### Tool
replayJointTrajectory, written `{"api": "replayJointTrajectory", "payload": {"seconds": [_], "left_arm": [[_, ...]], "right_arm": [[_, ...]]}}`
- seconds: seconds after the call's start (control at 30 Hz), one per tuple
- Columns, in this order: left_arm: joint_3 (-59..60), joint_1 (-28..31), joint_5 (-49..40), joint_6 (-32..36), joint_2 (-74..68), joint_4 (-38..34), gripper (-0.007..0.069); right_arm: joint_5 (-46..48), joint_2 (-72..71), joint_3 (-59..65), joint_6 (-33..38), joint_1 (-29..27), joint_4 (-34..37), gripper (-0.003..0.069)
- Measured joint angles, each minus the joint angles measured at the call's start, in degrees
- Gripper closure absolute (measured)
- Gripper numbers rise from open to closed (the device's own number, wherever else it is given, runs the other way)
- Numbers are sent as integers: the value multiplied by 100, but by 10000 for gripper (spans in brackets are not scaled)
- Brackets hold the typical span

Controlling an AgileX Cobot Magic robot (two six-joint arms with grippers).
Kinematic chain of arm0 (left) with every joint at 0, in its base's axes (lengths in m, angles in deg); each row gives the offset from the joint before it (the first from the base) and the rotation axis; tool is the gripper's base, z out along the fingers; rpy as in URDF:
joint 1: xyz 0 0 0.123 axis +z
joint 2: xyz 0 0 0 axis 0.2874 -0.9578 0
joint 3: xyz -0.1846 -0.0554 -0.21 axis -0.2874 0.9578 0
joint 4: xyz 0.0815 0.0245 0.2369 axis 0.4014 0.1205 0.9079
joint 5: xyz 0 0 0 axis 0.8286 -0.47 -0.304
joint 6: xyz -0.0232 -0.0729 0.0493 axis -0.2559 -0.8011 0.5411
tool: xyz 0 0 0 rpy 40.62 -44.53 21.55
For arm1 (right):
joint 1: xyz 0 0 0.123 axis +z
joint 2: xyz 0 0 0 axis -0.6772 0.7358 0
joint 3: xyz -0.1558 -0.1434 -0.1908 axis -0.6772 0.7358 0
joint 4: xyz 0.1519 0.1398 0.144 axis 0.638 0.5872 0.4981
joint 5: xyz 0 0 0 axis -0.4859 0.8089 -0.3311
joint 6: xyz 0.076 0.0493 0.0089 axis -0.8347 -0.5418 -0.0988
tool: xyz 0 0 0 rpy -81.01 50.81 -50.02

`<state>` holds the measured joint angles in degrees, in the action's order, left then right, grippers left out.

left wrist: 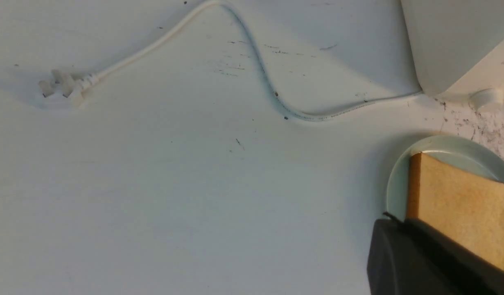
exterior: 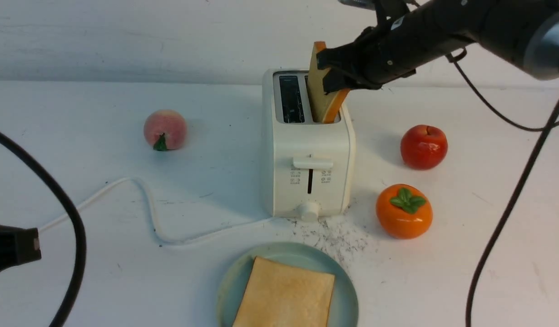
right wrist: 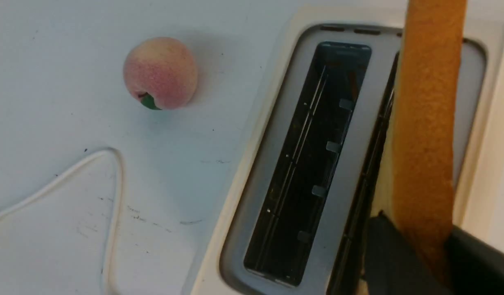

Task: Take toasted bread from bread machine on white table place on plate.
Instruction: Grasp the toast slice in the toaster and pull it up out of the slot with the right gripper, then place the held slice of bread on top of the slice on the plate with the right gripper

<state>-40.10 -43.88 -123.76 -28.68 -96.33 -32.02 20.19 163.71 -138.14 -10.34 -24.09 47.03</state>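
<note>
Plate (exterior: 348,290), at the table's (exterior: 193,281) near edge: one slice of toast (exterior: 288,293) lying flat. My left fingers (left wrist: 399,246): closed, empty. Toaster (exterior: 306,172), beyond the plate: second slice (exterior: 324,86), tilted, partly in the right-hand slot, gripped between my right fingers (exterior: 336,59).

pink peach (exterior: 165,130), red apple (exterior: 424,147), orange persimmon (exterior: 404,211)
</note>
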Motion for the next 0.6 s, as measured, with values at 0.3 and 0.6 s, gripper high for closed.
{"api": "replayJointTrajectory", "payload": {"seconds": [0.3, 0.6], "left_arm": [[0, 0, 4, 12, 0, -6, 638], [0, 0, 147, 12, 0, -6, 638]], "right_arm": [[1386, -1749, -245, -93, 0, -431, 570], [2560, -3388, 1025, -109, 5, -134, 570]]}}
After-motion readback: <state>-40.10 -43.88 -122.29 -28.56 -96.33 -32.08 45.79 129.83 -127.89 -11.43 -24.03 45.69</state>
